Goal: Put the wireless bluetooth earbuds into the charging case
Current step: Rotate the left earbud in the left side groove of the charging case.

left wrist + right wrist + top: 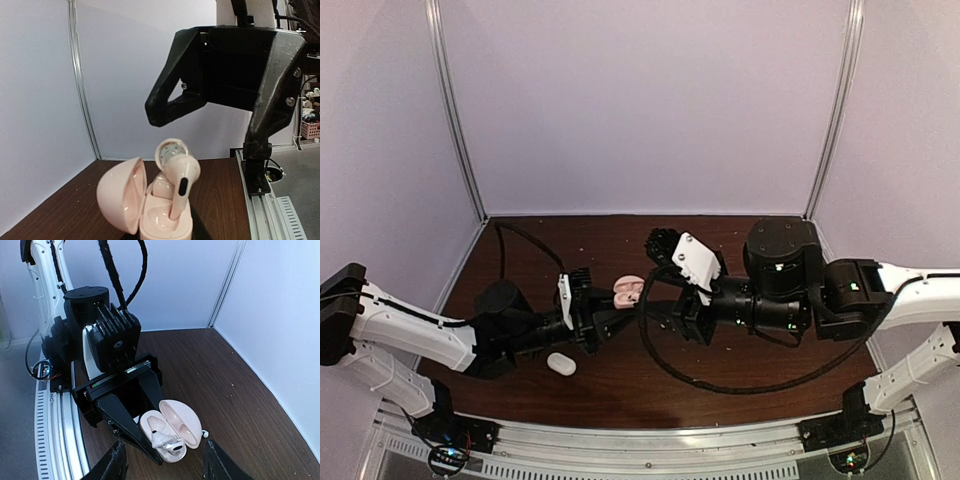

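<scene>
Left side first. A white oval case (561,364), smooth and pebble-shaped, lies on the dark wood-grain table (620,395) just in front of the left arm. It plays no part in the work in hand.

The left gripper (610,305) is clamped on the base of the charging case (122,192) and holds it clear of the table near the middle. The case is glossy pale pink plastic, a rounded clamshell with its lid swung open to the back.

One earbud (176,175) stands stem-down in the front well, with its bulbous head and dark sensor strip well above the rim. I judge it lodged but not seated. The rear well shows a pale rounded shape. I cannot tell whether that is the second earbud.

The right gripper (167,467) hangs just above the case. Its matte black fingers are spread apart with nothing between them.

Assessment: the step is seating this earbud. The next move calls for a light downward press on the head, in line with the well. The left grip must stay firm, since slick plastic may slip or tip under a skewed push.
</scene>
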{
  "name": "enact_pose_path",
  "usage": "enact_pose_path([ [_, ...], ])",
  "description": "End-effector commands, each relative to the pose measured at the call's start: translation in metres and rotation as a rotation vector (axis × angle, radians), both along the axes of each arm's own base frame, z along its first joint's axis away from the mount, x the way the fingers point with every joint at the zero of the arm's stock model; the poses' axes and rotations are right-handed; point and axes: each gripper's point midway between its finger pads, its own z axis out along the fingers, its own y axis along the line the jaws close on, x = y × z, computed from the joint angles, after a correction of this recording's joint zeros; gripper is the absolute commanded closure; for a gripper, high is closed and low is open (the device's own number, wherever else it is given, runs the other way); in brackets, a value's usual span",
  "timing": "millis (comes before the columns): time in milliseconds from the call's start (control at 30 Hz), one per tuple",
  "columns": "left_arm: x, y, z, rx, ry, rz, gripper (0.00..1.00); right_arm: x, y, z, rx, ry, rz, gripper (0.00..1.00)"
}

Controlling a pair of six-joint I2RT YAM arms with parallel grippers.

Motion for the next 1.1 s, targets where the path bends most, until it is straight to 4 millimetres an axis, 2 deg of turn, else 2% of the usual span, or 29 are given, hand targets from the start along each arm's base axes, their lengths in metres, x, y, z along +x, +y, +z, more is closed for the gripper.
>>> enact_pose_path([
  [0, -0.004, 0.001, 0.026, -0.083, -0.039, -0.034, 1.00, 0.004, -0.003, -0.006, -0.042, -0.050, -0.048, 0.47],
  [133, -0.005, 0.001, 0.027, -0.083, -0.044, -0.037, 1.00, 0.006, -0.004, -0.008, -0.054, -0.063, -0.063, 0.48],
  [467, -0.004, 0.001, 0.027, -0.084, -0.042, -0.030, 1.00, 0.000, 0.003, -0.018, -0.089, -0.079, -0.047, 0.57],
  [700, -0.004, 0.000, 0.026, -0.087, -0.041, -0.030, 1.00, 0.000, 0.006, -0.025, -0.113, -0.091, -0.052, 0.58],
  [933, -0.004, 0.000, 0.026, -0.086, -0.047, -0.033, 1.00, 0.004, 0.005, -0.023, -0.113, -0.104, -0.082, 0.59],
  [1067, -0.005, 0.000, 0.026, -0.085, -0.047, -0.038, 1.00, 0.006, 0.000, -0.016, -0.093, -0.117, -0.106, 0.58],
])
